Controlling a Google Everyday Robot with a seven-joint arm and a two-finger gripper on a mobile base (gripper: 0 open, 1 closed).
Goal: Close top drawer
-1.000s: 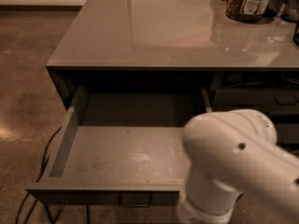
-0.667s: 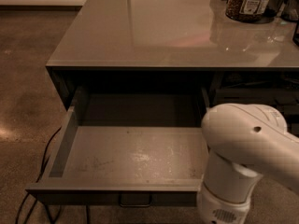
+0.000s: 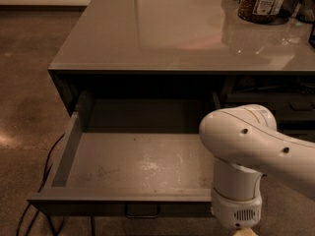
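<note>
The top drawer (image 3: pixel 133 161) is pulled wide open under the grey counter. It is dark grey with a lighter, scuffed inner floor and is empty. Its front edge runs along the bottom of the view, with the small bar pull (image 3: pixel 142 212) at its middle. My white arm (image 3: pixel 251 146) reaches down at the drawer's right front corner. The gripper (image 3: pixel 242 230) is at the very bottom edge, just outside that corner, and mostly out of frame.
The glossy grey counter top (image 3: pixel 177 28) carries a jar of dark contents (image 3: pixel 261 3) at the back right. More dark drawers (image 3: pixel 275 102) sit to the right. Black cables (image 3: pixel 37 200) lie on the brown floor at the drawer's left.
My arm has shifted to the right along the drawer front. The drawer has stayed open at the same extension.
</note>
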